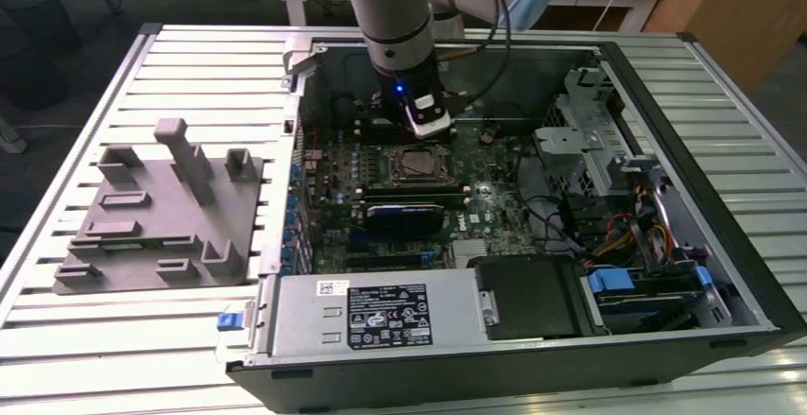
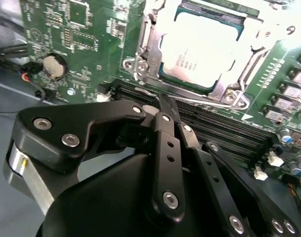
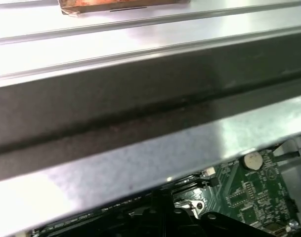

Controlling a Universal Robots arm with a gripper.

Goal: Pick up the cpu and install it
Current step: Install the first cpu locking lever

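- Cpu (image 2: pixel 199 49) placement, overall: the silver-topped chip lies flat inside its socket frame (image 2: pixel 150 59) on the motherboard (image 1: pixel 378 198), so, judging by how it sits, the seating step looks done; whether the frame is latched cannot be told.
- Slatted metal table (image 1: pixel 76 330): carries the whole work. The open computer case (image 1: pixel 706 273) lies on its side across the middle and the exterior view's right of the tabletop, its opening turned upward, which gives the arm access from above.
- Computer case, contents: the green motherboard fills its floor; a power supply with a white label (image 1: pixel 378 316) sits along the near wall, and a drive cage with coloured cables (image 1: pixel 630 245) occupies the side toward the exterior view's right.
- Grey fixture tray (image 1: pixel 158 216): rests on the tabletop toward the exterior view's left edge, well apart from the arm; its raised posts and pockets appear shaped to hold parts, and no chip is visible in it.
- Robot arm (image 1: pixel 391 18): reaches down into the far part of the case, just beyond the socket.
- Gripper (image 2: pixel 162 106): hangs near the memory slots (image 2: pixel 209 123) beside the socket, its black fingers pressed together and pinching nothing, apart from the chip.
- Coin cell (image 2: pixel 54 64): sits on the board, away from the socket.
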